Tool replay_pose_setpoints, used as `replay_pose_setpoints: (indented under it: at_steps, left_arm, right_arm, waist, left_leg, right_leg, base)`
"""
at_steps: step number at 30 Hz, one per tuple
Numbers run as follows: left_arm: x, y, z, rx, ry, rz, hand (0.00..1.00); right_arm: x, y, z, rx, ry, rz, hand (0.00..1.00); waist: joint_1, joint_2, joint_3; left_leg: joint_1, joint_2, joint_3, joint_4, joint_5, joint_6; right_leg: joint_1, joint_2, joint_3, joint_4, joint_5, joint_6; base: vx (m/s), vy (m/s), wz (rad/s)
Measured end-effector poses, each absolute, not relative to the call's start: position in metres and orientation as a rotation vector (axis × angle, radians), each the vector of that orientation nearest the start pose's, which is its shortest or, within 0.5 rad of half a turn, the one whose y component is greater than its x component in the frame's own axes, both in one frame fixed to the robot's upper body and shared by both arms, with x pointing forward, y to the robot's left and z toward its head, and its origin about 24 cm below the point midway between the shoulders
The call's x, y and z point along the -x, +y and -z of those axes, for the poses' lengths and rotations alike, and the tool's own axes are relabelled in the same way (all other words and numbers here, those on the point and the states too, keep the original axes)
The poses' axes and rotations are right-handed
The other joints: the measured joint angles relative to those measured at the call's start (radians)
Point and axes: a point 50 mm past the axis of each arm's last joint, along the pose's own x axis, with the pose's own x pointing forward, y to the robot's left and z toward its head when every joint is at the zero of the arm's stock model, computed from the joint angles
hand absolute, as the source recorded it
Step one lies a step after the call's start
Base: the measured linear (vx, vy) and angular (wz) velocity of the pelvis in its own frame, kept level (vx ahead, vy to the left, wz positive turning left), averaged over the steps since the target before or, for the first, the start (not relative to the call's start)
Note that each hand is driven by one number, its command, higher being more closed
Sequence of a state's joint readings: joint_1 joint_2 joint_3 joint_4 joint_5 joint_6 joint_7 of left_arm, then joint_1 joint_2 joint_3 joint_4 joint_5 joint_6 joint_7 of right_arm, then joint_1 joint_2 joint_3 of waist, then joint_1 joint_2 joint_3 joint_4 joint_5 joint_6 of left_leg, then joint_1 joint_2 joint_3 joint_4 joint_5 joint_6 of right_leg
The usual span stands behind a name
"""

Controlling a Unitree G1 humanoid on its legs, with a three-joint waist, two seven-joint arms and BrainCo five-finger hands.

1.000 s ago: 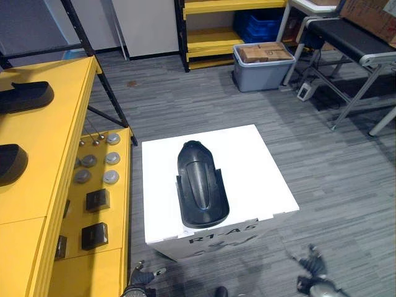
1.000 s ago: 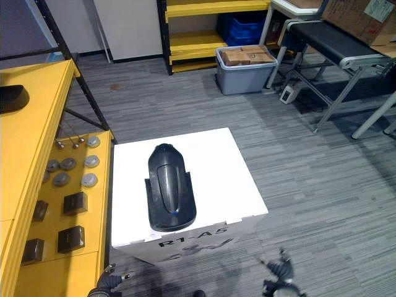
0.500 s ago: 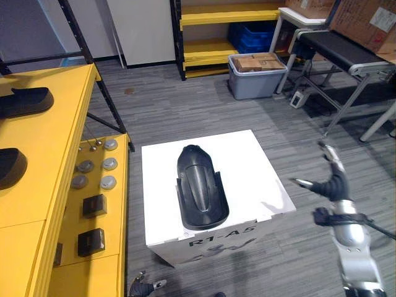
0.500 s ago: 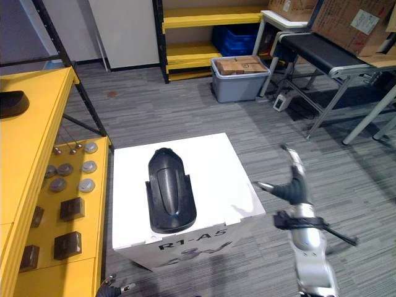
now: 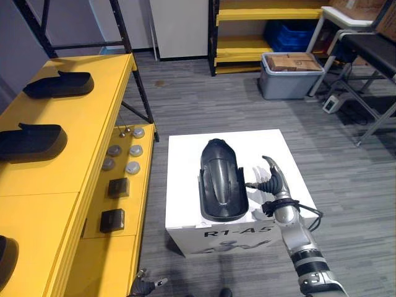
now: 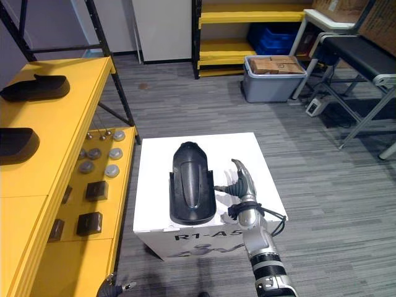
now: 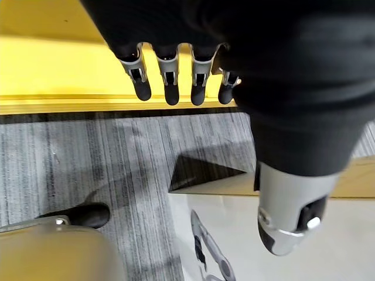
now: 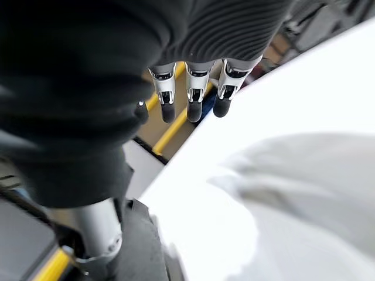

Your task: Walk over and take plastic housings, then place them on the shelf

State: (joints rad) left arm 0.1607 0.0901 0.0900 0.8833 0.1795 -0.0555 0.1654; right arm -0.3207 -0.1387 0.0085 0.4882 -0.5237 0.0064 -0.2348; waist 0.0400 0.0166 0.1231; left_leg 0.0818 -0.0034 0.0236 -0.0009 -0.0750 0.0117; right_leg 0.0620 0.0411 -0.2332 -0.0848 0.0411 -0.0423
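Note:
A long black plastic housing [image 5: 219, 179] lies lengthwise on top of a white box [image 5: 185, 154] in front of me. My right hand [image 5: 272, 183] hovers over the box top just right of the housing, open, thumb toward it and apart from it. In the right wrist view its fingers [image 8: 193, 99] are straight above the white surface, with the dark housing [image 8: 140, 246] by the thumb. My left hand [image 5: 143, 288] hangs low by the floor, open, its fingers [image 7: 170, 82] straight beside the yellow shelf edge. Three more black housings [image 5: 59, 85] [image 5: 31, 141] lie on the yellow shelf [image 5: 93, 142] at left.
A lower yellow shelf level [image 5: 133, 204] holds round metal parts [image 5: 120, 158] and black blocks [image 5: 114, 218]. A grey bin [image 5: 288, 77] of cardboard boxes stands at the back, by a yellow rack [image 5: 247, 43]. Folding tables [image 5: 371, 55] stand at the right. Grey floor surrounds the box.
My right arm has risen from low beside the box and swung left over the box top, next to the housing. The camera has shifted too. The housing has not moved.

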Motion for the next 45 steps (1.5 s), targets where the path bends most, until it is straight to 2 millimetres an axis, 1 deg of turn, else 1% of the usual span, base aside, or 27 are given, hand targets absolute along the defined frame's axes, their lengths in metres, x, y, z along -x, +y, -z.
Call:
replay_pose_setpoints:
  at_steps: [2, 6, 14, 15, 19, 21, 28, 31, 36, 39, 42, 45]
  left_arm:
    - [-0.102, 0.209, 0.146, -0.283, 0.966, -0.221, 0.00]
    - [-0.105, 0.209, 0.144, -0.286, 0.952, -0.226, 0.00]
    - [-0.110, 0.207, 0.143, -0.298, 0.937, -0.233, 0.00]
    - [-0.110, 0.207, 0.143, -0.300, 0.935, -0.237, 0.00]
    - [-0.112, 0.209, 0.142, -0.305, 0.931, -0.240, 0.00]
    - [-0.114, 0.210, 0.142, -0.309, 0.926, -0.240, 0.00]
    - [-0.114, 0.211, 0.141, -0.314, 0.923, -0.237, 0.00]
    - [-0.115, 0.212, 0.141, -0.317, 0.921, -0.238, 0.00]
    - [-0.116, 0.213, 0.140, -0.319, 0.918, -0.238, 0.00]
    - [-0.118, 0.213, 0.139, -0.319, 0.911, -0.238, 0.00]
    - [-0.119, 0.213, 0.139, -0.319, 0.907, -0.238, 0.00]
    - [-0.120, 0.212, 0.138, -0.317, 0.901, -0.239, 0.00]
  right_arm:
    - [-0.315, -0.169, -0.022, 0.701, 0.107, 0.150, 0.00]
    - [-0.330, -0.163, -0.032, 0.721, 0.085, 0.160, 0.00]
    - [-0.342, -0.160, -0.036, 0.776, 0.097, 0.161, 0.00]
    - [-0.342, -0.160, -0.037, 0.777, 0.098, 0.163, 1.00]
    - [-0.342, -0.160, -0.038, 0.777, 0.095, 0.173, 1.00]
    - [-0.345, -0.164, -0.042, 0.776, 0.089, 0.188, 1.00]
    - [-0.349, -0.169, -0.049, 0.767, 0.076, 0.197, 1.00]
    - [-0.349, -0.168, -0.048, 0.751, 0.086, 0.178, 1.00]
    - [-0.345, -0.163, -0.044, 0.733, 0.091, 0.150, 1.00]
    - [-0.342, -0.164, -0.043, 0.729, 0.087, 0.150, 1.00]
    - [-0.339, -0.165, -0.042, 0.727, 0.090, 0.151, 1.00]
    - [-0.337, -0.162, -0.047, 0.707, 0.057, 0.160, 1.00]
  waist:
    - [0.004, -0.001, 0.009]
    - [0.005, 0.000, 0.026]
    - [0.014, -0.004, 0.034]
    - [0.014, -0.005, 0.036]
    - [0.014, -0.014, 0.043]
    - [0.014, -0.021, 0.047]
    - [0.013, -0.026, 0.050]
    - [0.014, -0.032, 0.054]
    - [0.015, -0.038, 0.057]
    - [0.025, -0.041, 0.058]
    - [0.024, -0.042, 0.058]
    - [0.025, -0.043, 0.058]
  left_leg:
    - [-0.010, 0.000, -0.003, -0.009, 0.010, -0.002]
    - [-0.010, 0.000, -0.006, -0.031, 0.024, -0.003]
    - [-0.006, 0.000, -0.006, -0.053, 0.034, -0.003]
    - [-0.004, 0.000, -0.006, -0.059, 0.038, -0.002]
    - [0.010, 0.001, -0.004, -0.068, 0.041, -0.003]
    - [0.011, 0.001, -0.004, -0.068, 0.041, -0.003]
    - [0.013, 0.001, -0.004, -0.068, 0.041, -0.003]
    - [0.025, 0.001, -0.004, -0.068, 0.041, -0.003]
    - [0.027, 0.001, -0.006, -0.068, 0.041, -0.004]
    - [0.027, 0.001, -0.008, -0.067, 0.041, -0.004]
    - [0.027, 0.001, -0.023, -0.065, 0.041, -0.004]
    - [0.026, 0.000, -0.026, -0.063, 0.041, -0.004]
  right_leg:
    - [-0.012, 0.000, -0.003, 0.000, 0.003, -0.001]
    - [-0.022, 0.000, -0.007, 0.000, 0.006, -0.001]
    - [-0.026, 0.001, -0.006, 0.000, 0.006, 0.000]
    - [-0.026, 0.001, -0.007, 0.000, 0.006, 0.000]
    - [-0.020, 0.002, -0.004, 0.000, 0.006, 0.000]
    - [-0.019, 0.002, -0.004, 0.000, 0.006, 0.000]
    - [-0.016, 0.002, -0.004, 0.000, 0.006, 0.000]
    - [-0.004, 0.002, -0.004, 0.000, 0.006, 0.001]
    - [-0.001, 0.000, -0.006, 0.000, 0.005, 0.002]
    - [0.000, 0.000, -0.009, 0.000, 0.005, 0.002]
    - [0.006, -0.001, -0.025, 0.000, 0.004, 0.003]
    - [0.007, -0.002, -0.027, 0.000, 0.003, 0.004]
  base:
    - [-0.01, -0.012, 0.05]
    - [0.00, -0.004, 0.01]
    - [0.00, 0.000, 0.00]
    - [0.00, 0.000, 0.00]
    - [0.00, 0.000, 0.00]
    - [0.00, 0.000, 0.00]
    - [0.00, 0.000, 0.00]
    - [0.00, 0.000, 0.00]
    - [0.00, 0.000, 0.00]
    - [0.00, -0.003, 0.01]
    - [-0.01, -0.016, 0.13]
    - [0.00, -0.002, 0.05]
